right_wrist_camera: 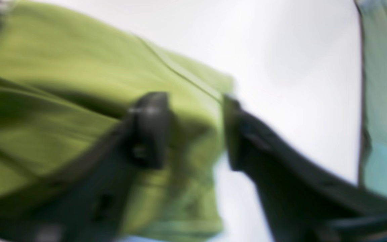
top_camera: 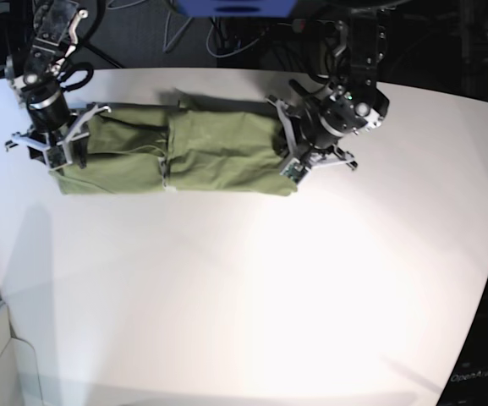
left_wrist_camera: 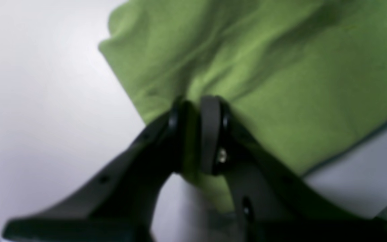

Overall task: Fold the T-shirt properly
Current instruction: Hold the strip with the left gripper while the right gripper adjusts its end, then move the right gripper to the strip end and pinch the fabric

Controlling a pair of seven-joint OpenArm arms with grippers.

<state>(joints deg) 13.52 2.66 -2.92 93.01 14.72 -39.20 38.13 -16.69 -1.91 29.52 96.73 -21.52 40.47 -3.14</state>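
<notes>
T-shirt (top_camera: 184,148): laid as a long, narrow green band across the upper left and upper middle of the base view, flat on the surface (top_camera: 269,288); wrinkled, with a crosswise step near its middle where layers overlap.

Left gripper (left_wrist_camera: 198,134): seen at the right-hand end of the band in the base view (top_camera: 293,152); in the left wrist view the jaws are drawn close together, with a thin fold of green cloth pinched between the two pads. Cloth is spread away toward the upper right of that frame, and one hemmed edge runs down toward the lower right.

Right gripper (right_wrist_camera: 195,131): seen at the left-hand end of the band in the base view (top_camera: 57,139); in the right wrist view the jaws stand apart, with a clear gap between them. Green cloth lies in that gap and behind the left-hand finger; the view is blurred, and no pinch is seen.

Surface: white, bare below the shirt in the base view.

Label: cannot be made out in any view.
</notes>
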